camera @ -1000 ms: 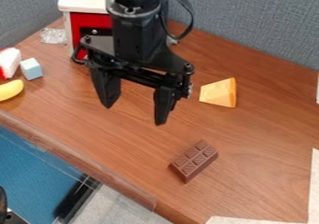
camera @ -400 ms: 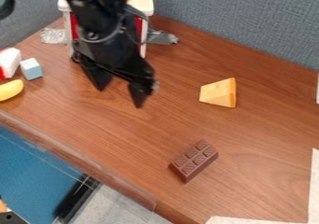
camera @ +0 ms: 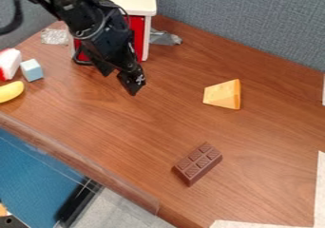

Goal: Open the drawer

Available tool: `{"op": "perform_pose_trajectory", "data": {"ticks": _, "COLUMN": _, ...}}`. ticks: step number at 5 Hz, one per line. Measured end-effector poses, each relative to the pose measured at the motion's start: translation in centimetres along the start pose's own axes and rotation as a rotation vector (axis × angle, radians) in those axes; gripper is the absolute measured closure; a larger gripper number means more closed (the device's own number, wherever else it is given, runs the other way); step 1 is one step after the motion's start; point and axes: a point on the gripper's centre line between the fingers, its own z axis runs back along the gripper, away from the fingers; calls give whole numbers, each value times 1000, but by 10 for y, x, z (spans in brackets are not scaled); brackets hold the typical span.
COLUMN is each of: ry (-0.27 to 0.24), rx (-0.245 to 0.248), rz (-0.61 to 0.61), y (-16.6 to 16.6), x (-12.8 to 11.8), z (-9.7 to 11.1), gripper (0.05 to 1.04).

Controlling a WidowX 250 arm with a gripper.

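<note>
Clock positions are read from the view centre. Toy chocolate bar (camera: 197, 164): 5 o'clock, flat on the wood-grain tabletop (camera: 273, 146). Toy cheese wedge (camera: 222, 94): between 2 and 3 o'clock. Toy banana (camera: 11, 91): 9 o'clock. Light-blue cube (camera: 32, 70): 10 o'clock, just beside the white-and-red block (camera: 9, 63). Crumpled silvery material (camera: 166, 38): 12 o'clock.

Smooth wood-grain table (camera: 266, 165), rough cloth-like grey partition (camera: 254, 23).
</note>
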Motion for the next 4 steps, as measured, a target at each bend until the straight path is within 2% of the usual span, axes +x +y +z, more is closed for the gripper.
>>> {"op": "perform_pose_trajectory", "data": {"ticks": 1, "ry": 27, "rx": -13, "rz": -84, "y": 13, "x": 11, "z": -14, "gripper": 84}}
{"op": "perform_pose_trajectory", "data": {"ticks": 4, "ry": 38, "rx": -19, "rz": -236, "y": 36, "x": 36, "z": -45, "gripper": 84}}
